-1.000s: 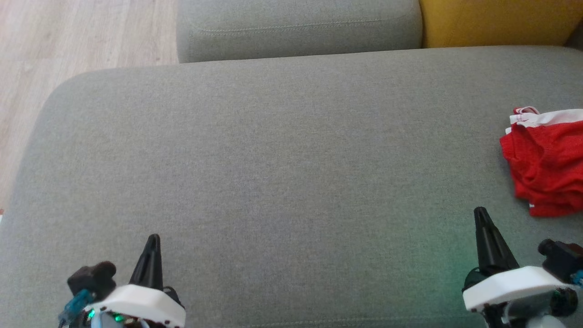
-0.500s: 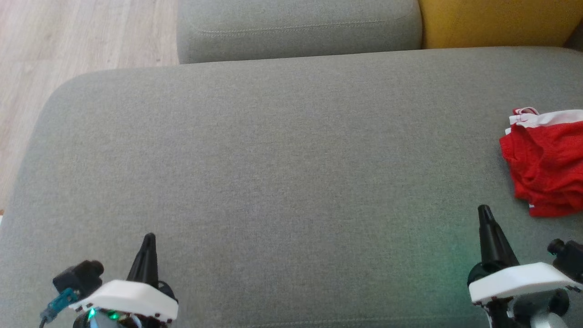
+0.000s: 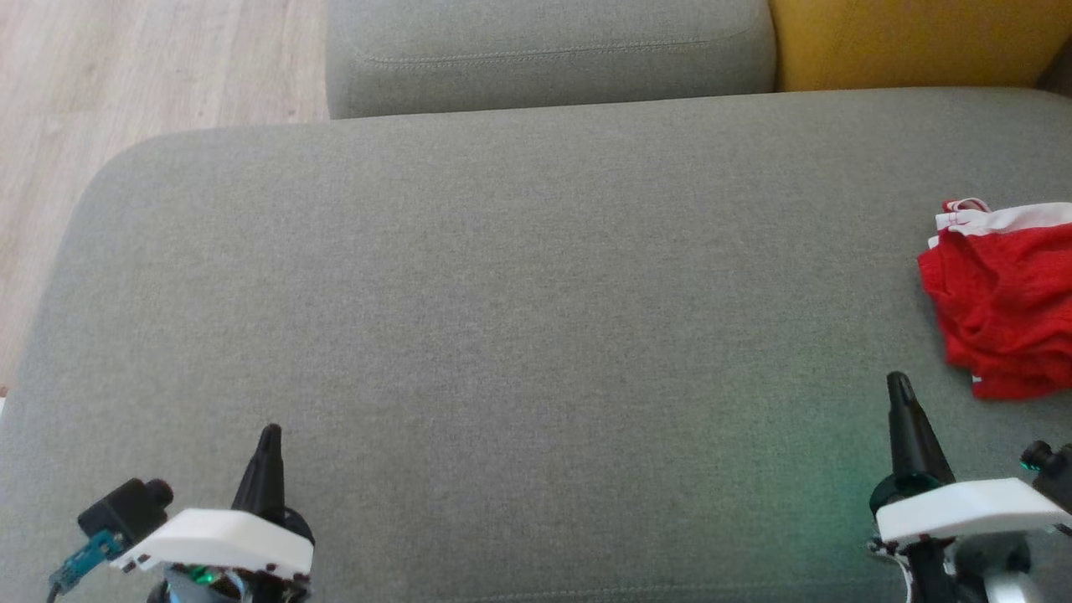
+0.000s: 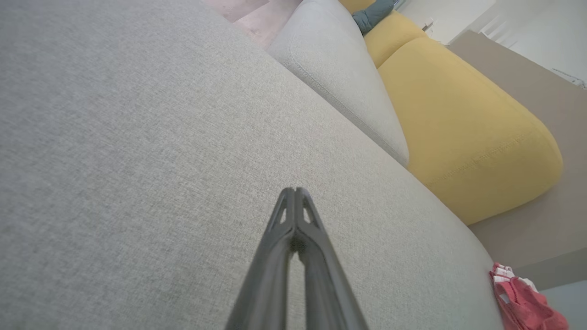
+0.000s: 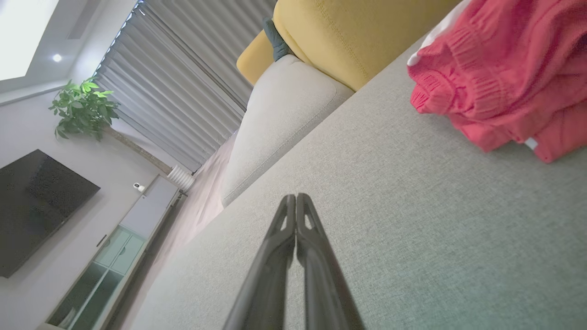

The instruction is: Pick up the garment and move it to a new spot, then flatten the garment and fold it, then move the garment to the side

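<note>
On the grey seat [image 3: 502,293], the red garment [image 3: 1001,301] lay in a crumpled heap at the far right, its white band along the top edge and part of it cut off by the head view's right border. It rested on the seat, held by nothing. The right gripper [image 3: 899,387] stood at the lower right, near the garment's lower corner but apart from it, its two dark fingers pressed together into one point, empty. The right wrist view showed the same: jaws shut tip to tip [image 5: 296,196], with the garment [image 5: 504,78] up and to the right, not touched. The left gripper [image 3: 270,434] sat at the lower left, well apart from the garment, fingers likewise closed on nothing; its wrist view showed the joined tips [image 4: 296,190] over bare fabric and the garment [image 4: 523,298] far off at the seat's edge. Behind the seat were a grey cushion [image 3: 544,50] and a yellow cushion [image 3: 904,42]; wood floor [image 3: 126,75] showed at upper left.
</note>
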You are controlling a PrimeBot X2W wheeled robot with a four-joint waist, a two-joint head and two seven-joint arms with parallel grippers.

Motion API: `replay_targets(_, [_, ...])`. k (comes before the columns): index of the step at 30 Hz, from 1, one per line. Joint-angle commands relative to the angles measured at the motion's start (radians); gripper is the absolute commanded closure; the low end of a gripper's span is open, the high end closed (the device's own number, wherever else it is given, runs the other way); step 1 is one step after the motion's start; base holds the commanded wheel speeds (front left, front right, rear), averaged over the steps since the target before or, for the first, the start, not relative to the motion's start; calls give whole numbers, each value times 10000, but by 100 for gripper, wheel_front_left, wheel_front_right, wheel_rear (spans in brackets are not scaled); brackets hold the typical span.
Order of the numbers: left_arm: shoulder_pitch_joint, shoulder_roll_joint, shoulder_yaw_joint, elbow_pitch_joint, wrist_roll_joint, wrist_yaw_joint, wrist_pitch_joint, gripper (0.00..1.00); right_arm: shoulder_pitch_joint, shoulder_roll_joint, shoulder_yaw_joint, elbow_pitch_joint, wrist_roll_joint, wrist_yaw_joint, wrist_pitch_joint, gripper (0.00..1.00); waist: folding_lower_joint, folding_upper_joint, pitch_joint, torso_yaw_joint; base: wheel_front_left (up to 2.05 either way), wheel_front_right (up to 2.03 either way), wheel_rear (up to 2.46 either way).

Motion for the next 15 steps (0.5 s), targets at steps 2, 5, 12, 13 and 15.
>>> replay_targets(2, [-636, 43, 351, -264, -330, -85, 82, 100, -528, -228, 43, -247, 390, -4, 12, 100, 0, 0, -4, 0, 0, 0, 0])
replay_targets(5, [-676, 15, 438, -253, -652, -144, 169, 100, -578, -235, 29, -190, 744, -4, 32, 100, 0, 0, -9, 0, 0, 0, 0])
replay_targets(12, [-769, -50, 640, -225, -1397, -281, 371, 100, -696, -247, -4, -59, 1563, -5, 79, 100, 0, 0, -23, -1, 0, 0, 0])
replay_targets(13, [-782, -60, 669, -221, -1504, -301, 400, 100, -713, -249, -10, -40, 1680, -5, 86, 100, 0, 0, -25, -1, 0, 0, 0])
replay_targets(15, [-809, -79, 728, -213, -1718, -340, 458, 100, -746, -252, -20, -2, 1915, -5, 101, 100, 0, 0, -29, -1, 0, 0, 0])
